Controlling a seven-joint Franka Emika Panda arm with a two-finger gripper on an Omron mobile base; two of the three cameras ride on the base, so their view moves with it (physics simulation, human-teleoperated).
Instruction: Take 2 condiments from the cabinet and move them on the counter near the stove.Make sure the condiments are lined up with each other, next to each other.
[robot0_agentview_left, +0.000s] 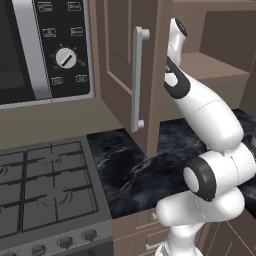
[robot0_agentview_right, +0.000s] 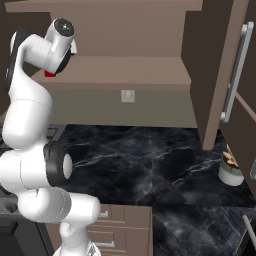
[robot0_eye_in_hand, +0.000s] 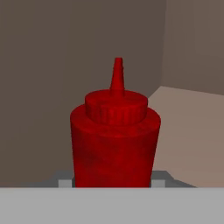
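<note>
While the fingers (robot0_eye_in_hand: 112, 183) flank the red bottle (robot0_eye_in_hand: 114, 140), grip uncertain, pulling out toward 6 o'clock could tip it.

Even, soft rendered light with no clear source and no hard shadows. The glossy black countertop (robot0_agentview_right: 150, 160) carries faint pale sheen. The cabinet (robot0_agentview_right: 125, 40) interior reads dim brown. The close red bottle (robot0_eye_in_hand: 114, 144) looks slightly soft and coarse-textured, evenly lit.
</note>
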